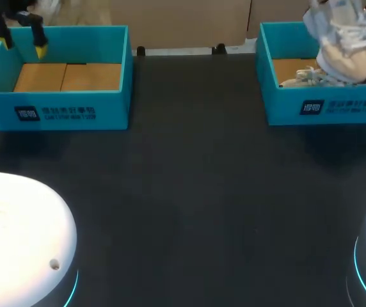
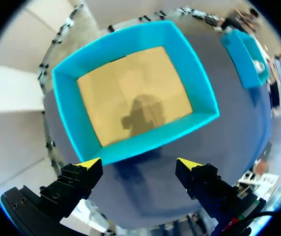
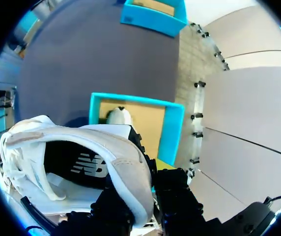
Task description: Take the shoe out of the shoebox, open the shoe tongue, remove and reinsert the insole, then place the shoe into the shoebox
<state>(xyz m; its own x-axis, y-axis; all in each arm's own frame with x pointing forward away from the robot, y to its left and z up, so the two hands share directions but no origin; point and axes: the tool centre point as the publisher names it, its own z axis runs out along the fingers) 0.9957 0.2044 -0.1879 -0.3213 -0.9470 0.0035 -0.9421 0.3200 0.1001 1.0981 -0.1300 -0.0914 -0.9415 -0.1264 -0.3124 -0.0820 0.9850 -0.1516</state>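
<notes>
A white and beige shoe (image 1: pixel 349 46) hangs tilted above the right blue shoebox (image 1: pixel 324 105). In the right wrist view my right gripper (image 3: pixel 148 184) is shut on the rim of the shoe (image 3: pixel 81 147) at its opening, one finger inside and one outside. Below it, in that shoebox (image 3: pixel 172 130), lies another white shoe (image 3: pixel 119 117), also seen in the head view as a second shoe (image 1: pixel 303 78) with loose laces. My left gripper (image 1: pixel 23 46) hovers open over the far left corner of the left blue shoebox (image 1: pixel 61 105), nothing between its fingers (image 2: pixel 89 167).
The left shoebox (image 2: pixel 135 142) holds only its brown cardboard floor. Dark tabletop (image 1: pixel 189 179) stretches between and in front of the two boxes. The white arm bases (image 1: pixel 23 236) stand at the near corners.
</notes>
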